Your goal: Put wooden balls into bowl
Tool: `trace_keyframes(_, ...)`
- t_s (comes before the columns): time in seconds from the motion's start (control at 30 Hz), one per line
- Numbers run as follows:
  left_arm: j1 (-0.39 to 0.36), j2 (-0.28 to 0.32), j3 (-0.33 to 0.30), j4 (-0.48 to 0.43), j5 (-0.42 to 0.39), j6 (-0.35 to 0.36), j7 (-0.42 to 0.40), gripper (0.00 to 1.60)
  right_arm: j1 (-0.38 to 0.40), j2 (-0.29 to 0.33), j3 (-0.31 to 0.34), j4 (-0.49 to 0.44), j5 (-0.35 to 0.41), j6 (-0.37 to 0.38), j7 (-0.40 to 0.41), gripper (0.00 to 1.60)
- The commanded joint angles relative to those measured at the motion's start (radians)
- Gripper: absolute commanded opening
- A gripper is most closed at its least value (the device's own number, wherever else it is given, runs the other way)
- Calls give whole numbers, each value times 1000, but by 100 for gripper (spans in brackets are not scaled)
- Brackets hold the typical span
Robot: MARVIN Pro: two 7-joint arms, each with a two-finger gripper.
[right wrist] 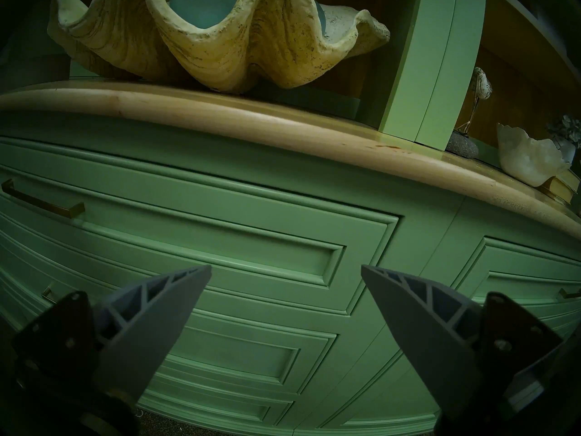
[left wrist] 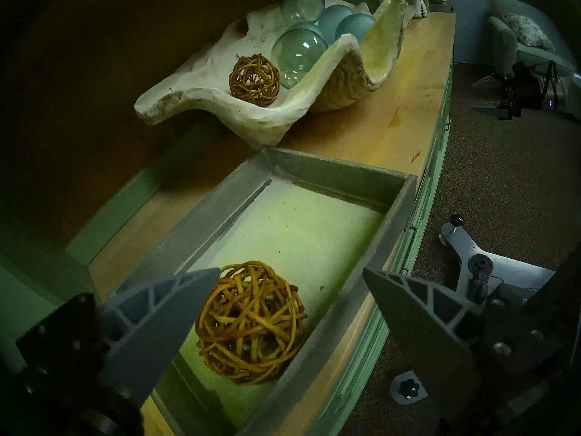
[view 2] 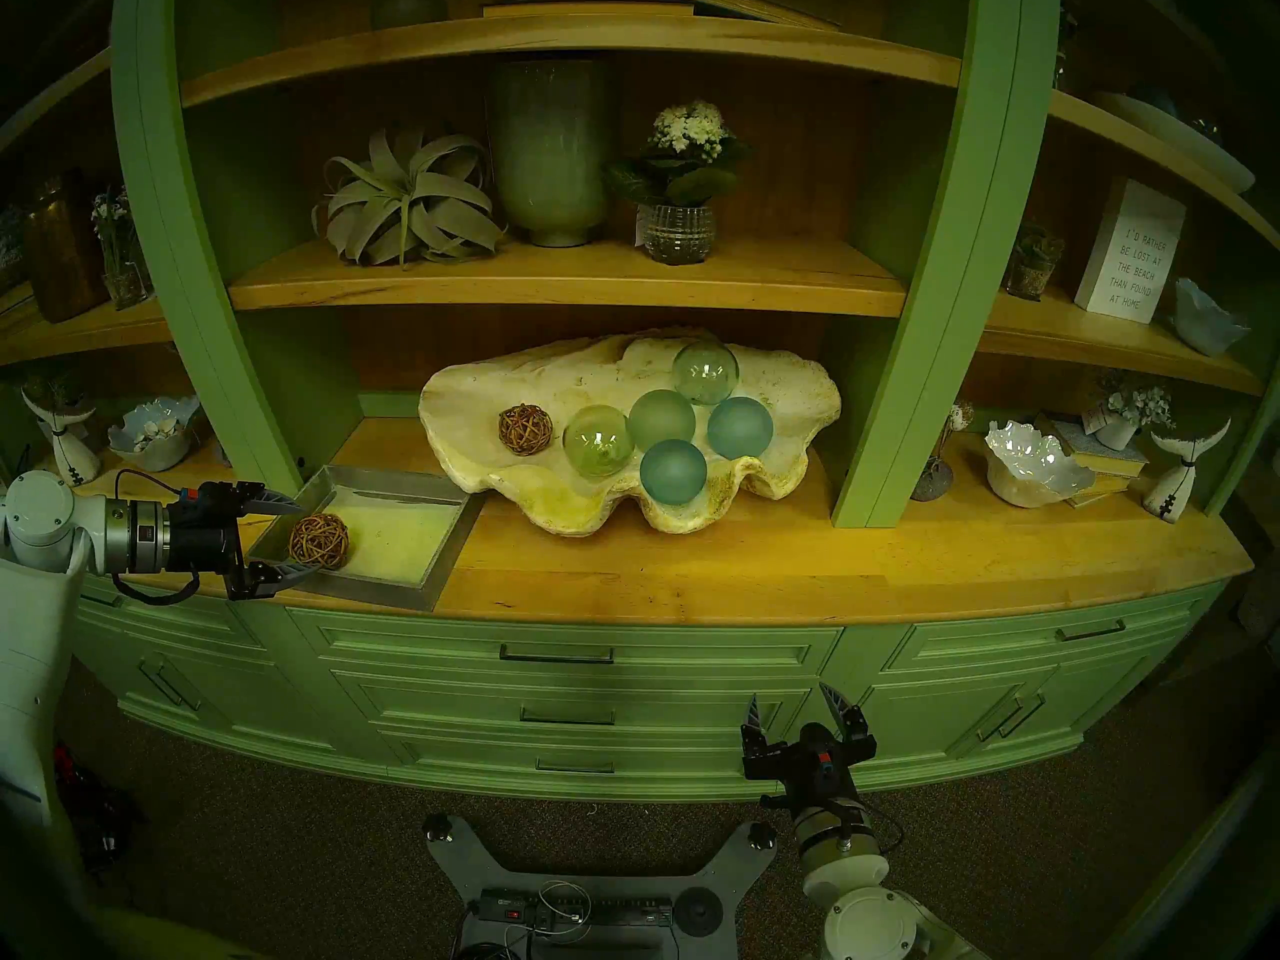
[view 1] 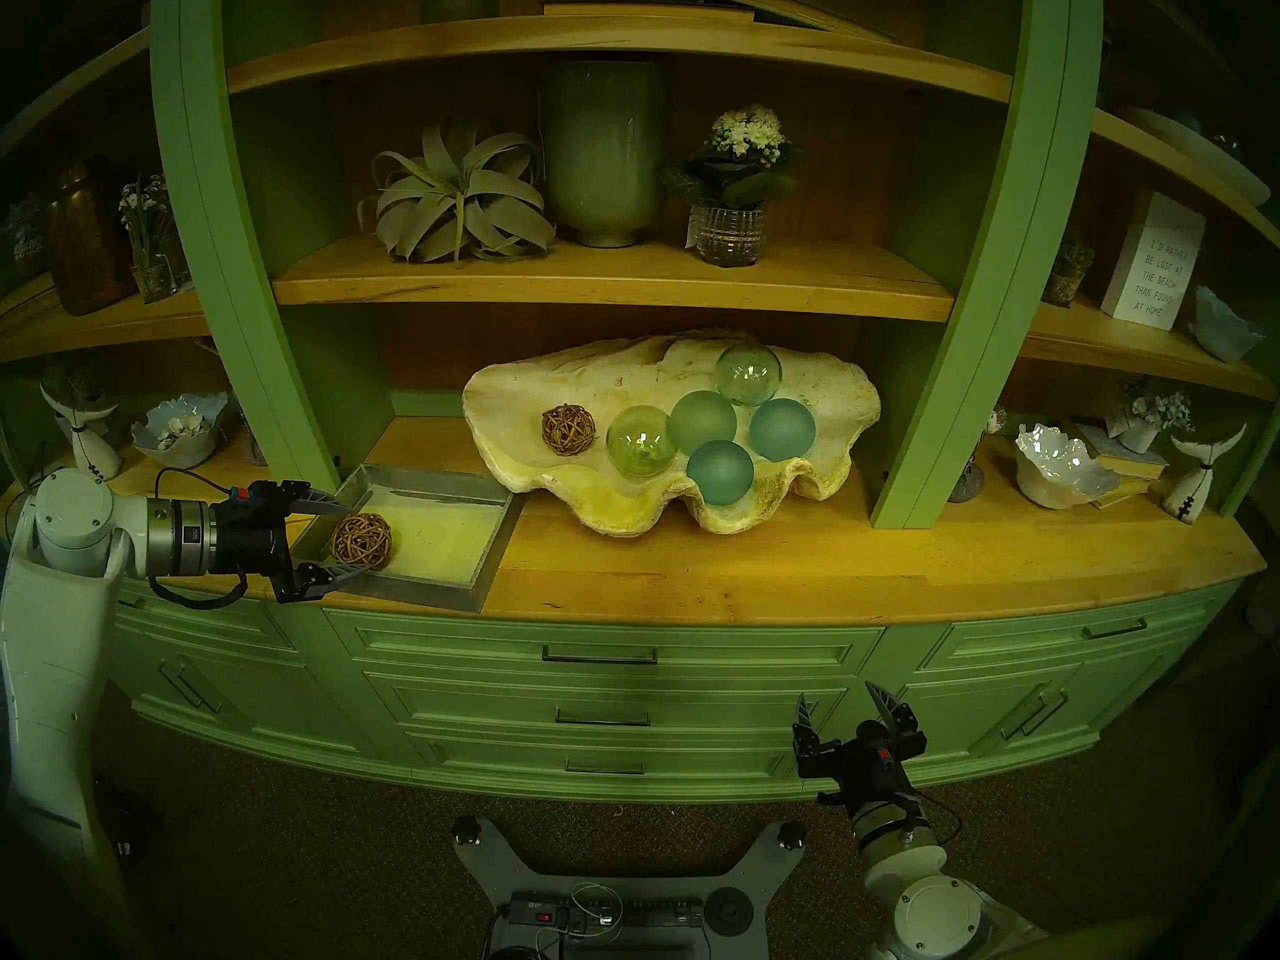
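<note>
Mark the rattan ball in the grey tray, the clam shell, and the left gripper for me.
rattan ball in the grey tray (left wrist: pixel 251 323): left wrist view, centre of its weave.
clam shell (view 1: pixel 526 390): head left view, bare inner wall at its left.
left gripper (view 1: pixel 346 537): head left view, midway between its open fingertips.

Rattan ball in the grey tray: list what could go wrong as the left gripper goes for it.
1. The rattan ball in the tray sits close to the tray's near wall, and the open left gripper has one finger outside that wall; closing may catch the wall.
2. The ball is round and openwork, so a fingertip could snag a twig or nudge it rolling.
3. The clam shell holds glass spheres beside the other rattan ball; a careless drop could strike them.
</note>
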State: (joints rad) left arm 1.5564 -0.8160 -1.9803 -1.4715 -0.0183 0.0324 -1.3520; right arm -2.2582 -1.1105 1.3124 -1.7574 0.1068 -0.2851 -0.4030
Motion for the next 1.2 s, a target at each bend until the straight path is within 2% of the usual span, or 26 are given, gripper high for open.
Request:
trace_keyframes(0.0,-111,27,6,23,-5,-6,33,160,4,1,3,-27,-1,-6,-1,160)
trace_keyframes(0.33,-146,39,50,76,6,-29,46,160,3,1,3,-29,-1,-5,-1,160)
trace_keyframes(0.53,-158,51,79,105,4,-14,30,160,3,1,3,-30,-1,-4,-1,160)
trace_keyframes(1.17,-233,61,173,185,28,-11,50,160,3,1,3,-29,-1,-5,-1,160)
